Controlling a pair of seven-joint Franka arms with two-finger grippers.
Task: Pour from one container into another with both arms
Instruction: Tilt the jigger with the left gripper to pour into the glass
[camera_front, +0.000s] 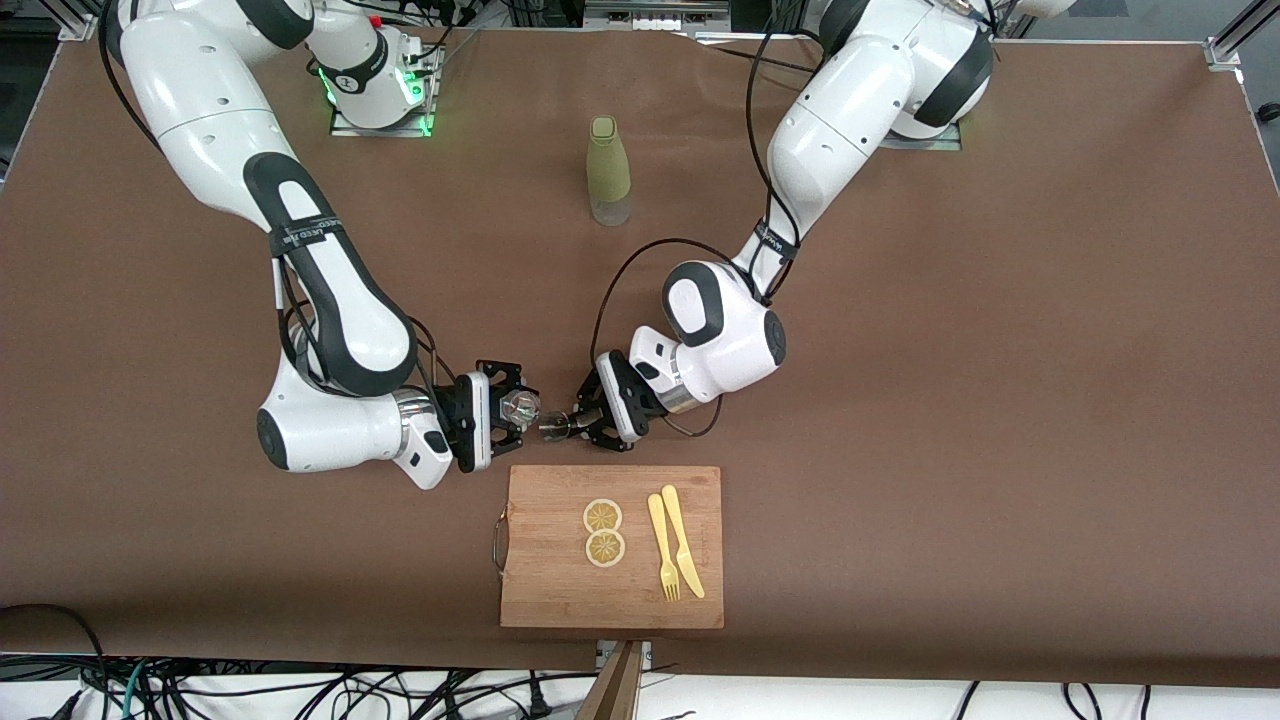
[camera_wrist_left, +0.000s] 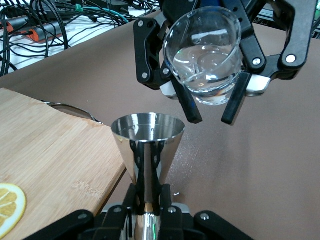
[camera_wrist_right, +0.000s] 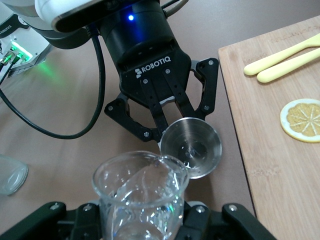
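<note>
My left gripper (camera_front: 577, 420) is shut on the stem of a shiny metal cone-shaped cup (camera_front: 553, 427), held upright just above the table beside the cutting board. In the left wrist view the metal cup (camera_wrist_left: 147, 135) stands up out of my left gripper (camera_wrist_left: 148, 195). My right gripper (camera_front: 512, 409) is shut on a clear glass (camera_front: 521, 406) with clear liquid in it. The glass (camera_wrist_left: 205, 55) is tipped mouth-first toward the cup. In the right wrist view the glass (camera_wrist_right: 140, 190) has its lip touching or just over the rim of the cup (camera_wrist_right: 192, 147).
A wooden cutting board (camera_front: 545, 570) lies nearer the front camera than both grippers. It carries two lemon slices (camera_front: 603, 531) and a yellow fork and knife (camera_front: 672, 545). A green bottle (camera_front: 608, 168) stands between the two arm bases.
</note>
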